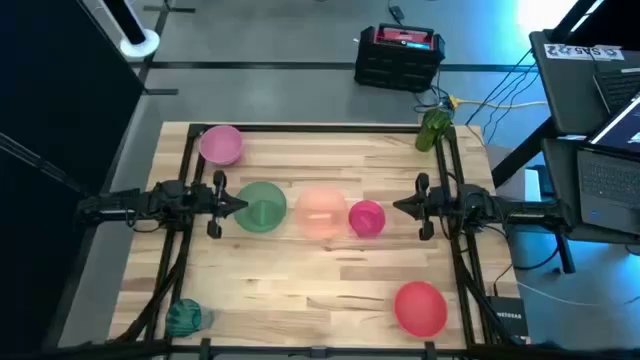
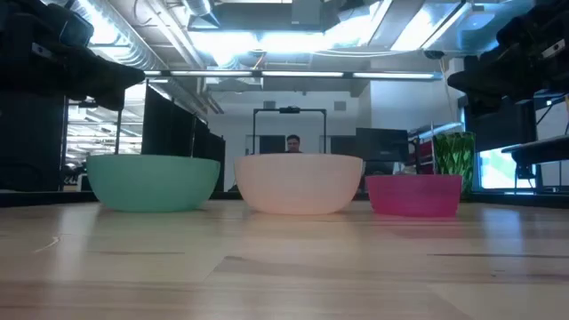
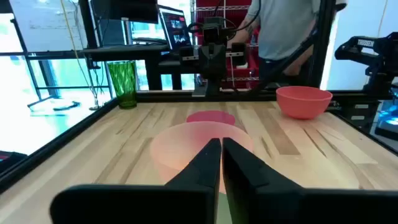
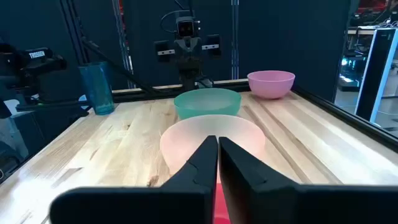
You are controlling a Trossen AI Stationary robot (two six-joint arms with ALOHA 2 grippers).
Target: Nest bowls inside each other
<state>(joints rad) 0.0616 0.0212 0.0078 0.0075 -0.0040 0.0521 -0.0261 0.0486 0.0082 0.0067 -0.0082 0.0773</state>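
Three bowls stand upright in a row at the table's middle: a green bowl [image 1: 262,207], a pale peach bowl [image 1: 320,212] and a small magenta bowl [image 1: 367,217]. A pink bowl [image 1: 220,144] stands at the far left and a red bowl [image 1: 420,307] at the near right. My left gripper [image 1: 241,205] is shut, above the green bowl's left rim. My right gripper [image 1: 398,205] is shut, just right of the magenta bowl. Both hover above the bowls and point at each other along the row.
A green cup [image 1: 434,128] stands at the far right corner and a teal cup [image 1: 184,317] at the near left corner. Black frame rails [image 1: 455,250] run along the left and right sides. A person [image 2: 292,143] shows in the room beyond the table.
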